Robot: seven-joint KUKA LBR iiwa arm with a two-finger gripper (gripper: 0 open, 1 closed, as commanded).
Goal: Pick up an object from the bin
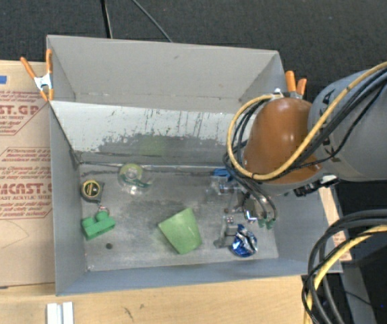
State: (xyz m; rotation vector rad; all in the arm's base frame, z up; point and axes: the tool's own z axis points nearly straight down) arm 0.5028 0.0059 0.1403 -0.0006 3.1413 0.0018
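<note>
Gripper (232, 232) sits low, just beside a shiny blue thing (244, 246); how wide it stands cannot be told, and nothing is seen held. Near it lies a pale green cup (181, 231), well beyond a green block (97, 225). Judging by this, grasp and lift remain.

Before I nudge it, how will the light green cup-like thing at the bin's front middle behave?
The green cup-like thing seems to lie on its side and taper, so a push would probably roll it in a curve. It looks like thin plastic: likely light, perhaps giving under a pinch. The bin floor looks smooth, so it may skid too.
</note>
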